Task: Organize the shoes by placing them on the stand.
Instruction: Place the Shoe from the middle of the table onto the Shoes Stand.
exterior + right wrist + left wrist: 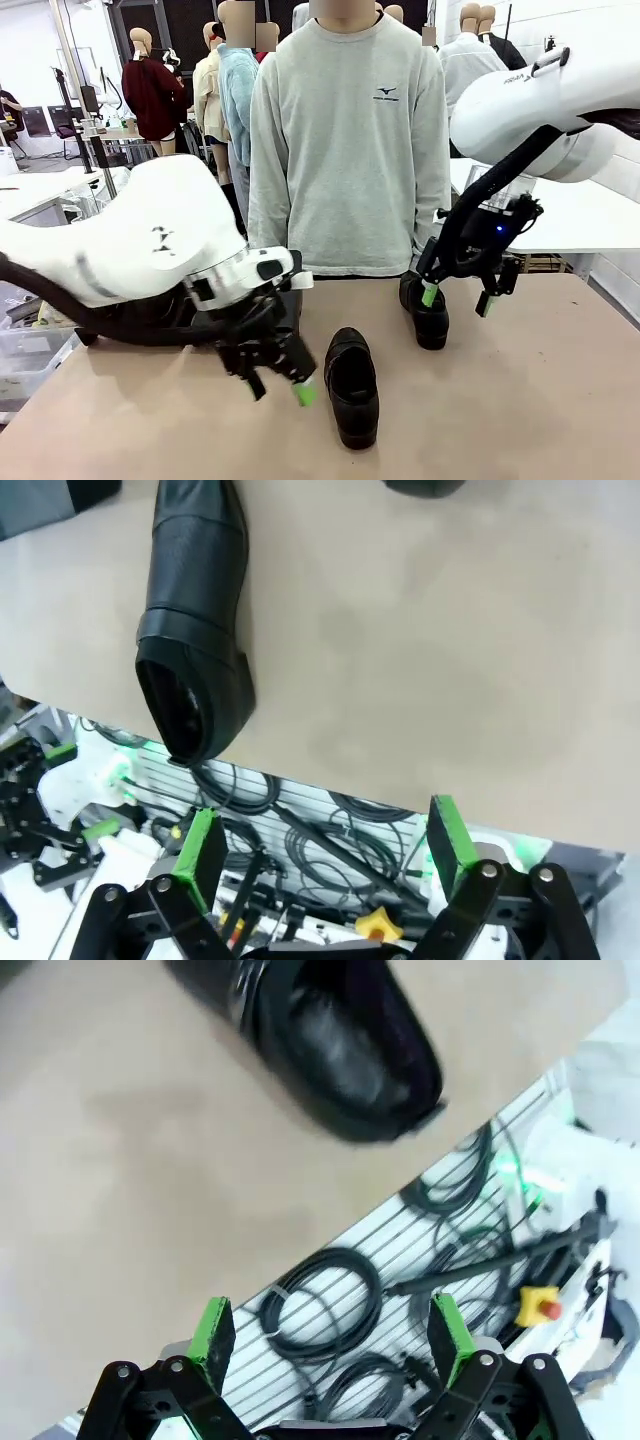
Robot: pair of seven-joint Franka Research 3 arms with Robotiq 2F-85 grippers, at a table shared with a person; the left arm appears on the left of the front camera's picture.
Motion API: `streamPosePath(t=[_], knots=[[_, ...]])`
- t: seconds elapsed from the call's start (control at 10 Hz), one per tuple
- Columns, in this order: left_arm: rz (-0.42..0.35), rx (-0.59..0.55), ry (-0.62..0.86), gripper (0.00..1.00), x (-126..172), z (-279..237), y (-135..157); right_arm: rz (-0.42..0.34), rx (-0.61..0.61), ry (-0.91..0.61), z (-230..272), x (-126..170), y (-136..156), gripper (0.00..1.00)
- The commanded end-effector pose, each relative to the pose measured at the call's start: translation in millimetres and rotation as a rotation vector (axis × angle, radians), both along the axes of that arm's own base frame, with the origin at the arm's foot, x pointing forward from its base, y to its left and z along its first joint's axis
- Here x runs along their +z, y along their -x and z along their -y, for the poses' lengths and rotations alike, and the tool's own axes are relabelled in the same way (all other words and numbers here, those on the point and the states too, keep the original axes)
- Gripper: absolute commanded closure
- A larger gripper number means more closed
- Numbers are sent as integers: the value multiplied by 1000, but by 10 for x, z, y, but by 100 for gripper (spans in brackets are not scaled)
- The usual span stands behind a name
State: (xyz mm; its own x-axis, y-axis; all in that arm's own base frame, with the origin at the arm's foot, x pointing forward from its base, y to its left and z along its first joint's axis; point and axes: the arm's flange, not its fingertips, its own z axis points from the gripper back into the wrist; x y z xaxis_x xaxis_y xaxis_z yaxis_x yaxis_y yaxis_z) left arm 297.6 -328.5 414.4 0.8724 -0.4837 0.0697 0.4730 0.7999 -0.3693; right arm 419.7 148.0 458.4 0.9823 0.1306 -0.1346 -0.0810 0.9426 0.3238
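Left pincer point(280, 388) hangs spread and empty just left of the near shoe point(352, 385), which lies mid-counter point(560, 400) toward the robot's edge. Right pincer point(457, 300), also spread and empty, hovers by the far shoe point(430, 325) at the person's edge.

- Setting: robotics lab, open-plan, with several workstations.
- Two white robot arms, left arm point(130, 250) and right arm point(540, 105), stand at a plain beige desk point(540, 400).
- Below the desk's near edge, left wrist view: wire grid panel point(400, 1245) carrying coiled black cables point(320, 1305), a yellow box with a red emergency-stop button point(540, 1305) and a green indicator light point(510, 1168).
- Right wrist view shows the same kind of cabling point(365, 815) under that edge.
- Beyond the desk's far edge, a person point(345, 140) stands facing the arms.
- Background: white work table point(590, 215) at right, office chairs point(65, 125) far left, clear plastic bin point(25, 340) beside the desk's left edge.
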Motion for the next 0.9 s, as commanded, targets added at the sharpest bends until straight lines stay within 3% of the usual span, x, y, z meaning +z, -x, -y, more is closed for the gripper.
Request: streamPosePath(t=[0.0,0.1,0.2,0.3,0.4,0.7,0.8], knots=[[104,169,104,0,-83,203,-293,24,-9,-145,73,-220,-104,0],[245,200,66,0,-95,230,-404,0,0,0,0,0,0,0],[28,70,51,0,0,97,-160,0,0,0,0,0,0,0],[28,70,51,0,0,97,-160,0,0,0,0,0,0,0],[115,139,90,0,-23,158,-349,0,0,0,0,0,0,0],[150,310,43,0,6,464,-466,0,0,0,0,0,0,0],[170,428,10,0,-66,484,-529,0,0,0,0,0,0,0]])
